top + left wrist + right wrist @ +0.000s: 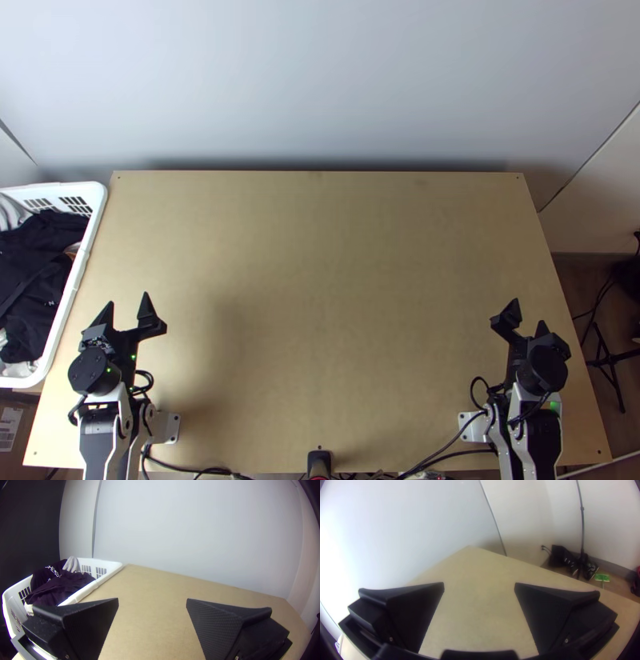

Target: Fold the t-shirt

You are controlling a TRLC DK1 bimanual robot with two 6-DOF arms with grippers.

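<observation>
Top view: dark clothing [32,300] in laundry basket [98,194] — likely soft, light; pinch fold. Left fingers [90,623], right fingers [546,613] wide-spread, empty.

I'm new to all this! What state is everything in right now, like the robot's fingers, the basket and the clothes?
Left arm's fingers: open, wide apart.
Right arm's fingers: open, wide apart.
Basket: upright, uncovered, with clothes inside.
Dark clothes: bunched in the basket.
Pale cloth: crumpled beside the dark clothes.
Thin pole: standing upright.
</observation>
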